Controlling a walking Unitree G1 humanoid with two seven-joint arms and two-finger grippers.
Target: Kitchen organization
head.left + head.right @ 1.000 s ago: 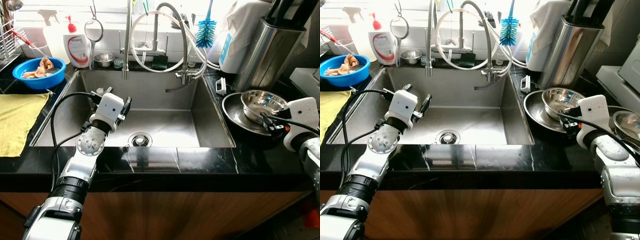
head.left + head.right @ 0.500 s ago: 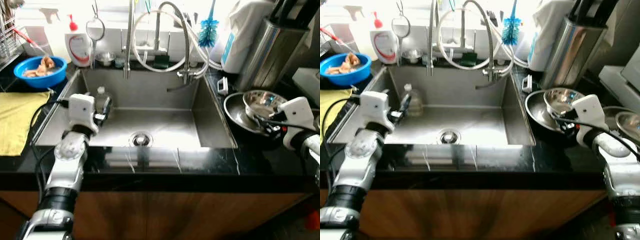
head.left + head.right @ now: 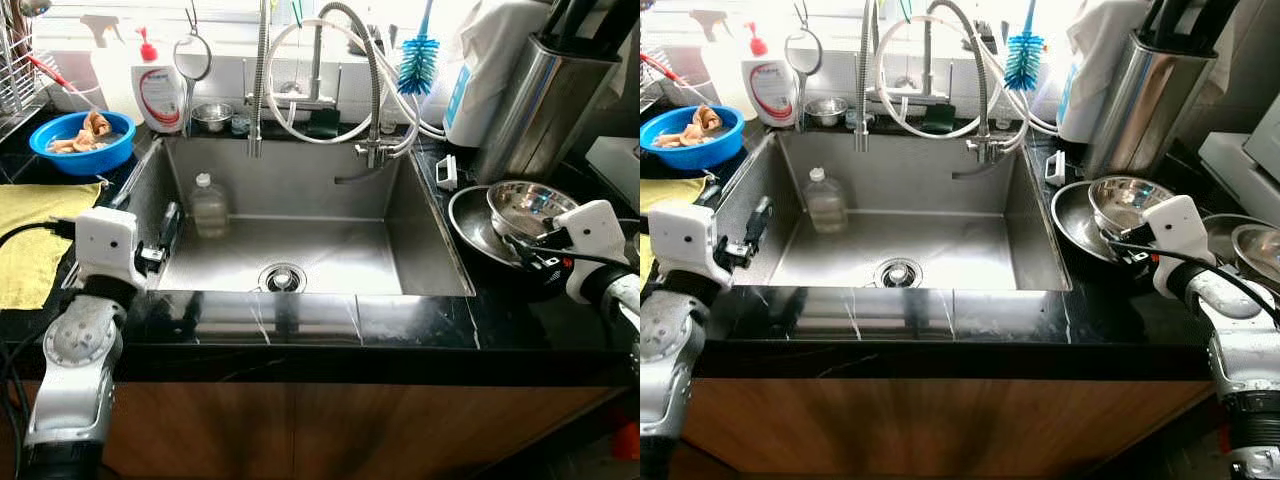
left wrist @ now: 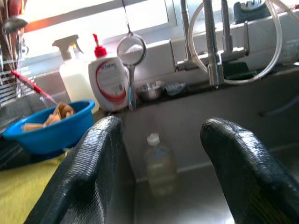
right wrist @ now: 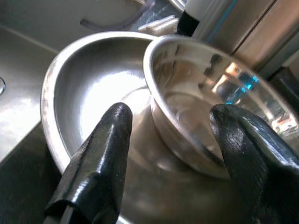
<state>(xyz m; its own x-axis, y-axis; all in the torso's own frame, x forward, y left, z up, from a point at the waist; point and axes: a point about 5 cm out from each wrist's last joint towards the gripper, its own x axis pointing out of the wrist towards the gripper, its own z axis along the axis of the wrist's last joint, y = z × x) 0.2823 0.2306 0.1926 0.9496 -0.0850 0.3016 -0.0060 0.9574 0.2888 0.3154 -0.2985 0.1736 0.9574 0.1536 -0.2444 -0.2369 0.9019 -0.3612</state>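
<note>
At sink's left rim: left tool (image 3: 165, 232) hangs over edge, fingers spread wide, empty. Clear plastic bottle (image 3: 209, 206) upright in sink (image 3: 420, 240) by left wall, just beyond tool. On black tabletop (image 3: 300, 325) right of sink: small steel bowl (image 3: 524, 207) sits inside wide steel pan (image 3: 470, 232). Right tool (image 3: 527, 250) at pan's near edge, fingers wide apart, holding nothing. Likely step: grasp bowl. Straddle bowl rim squarely, close slowly; polished steel probably slips.

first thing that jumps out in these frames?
The deep stainless steel sink at centre, with a small clear plastic bottle standing upright in its back-left corner. To its right, the right gripper hangs open over a small steel bowl nested in a wider steel dish.
</note>
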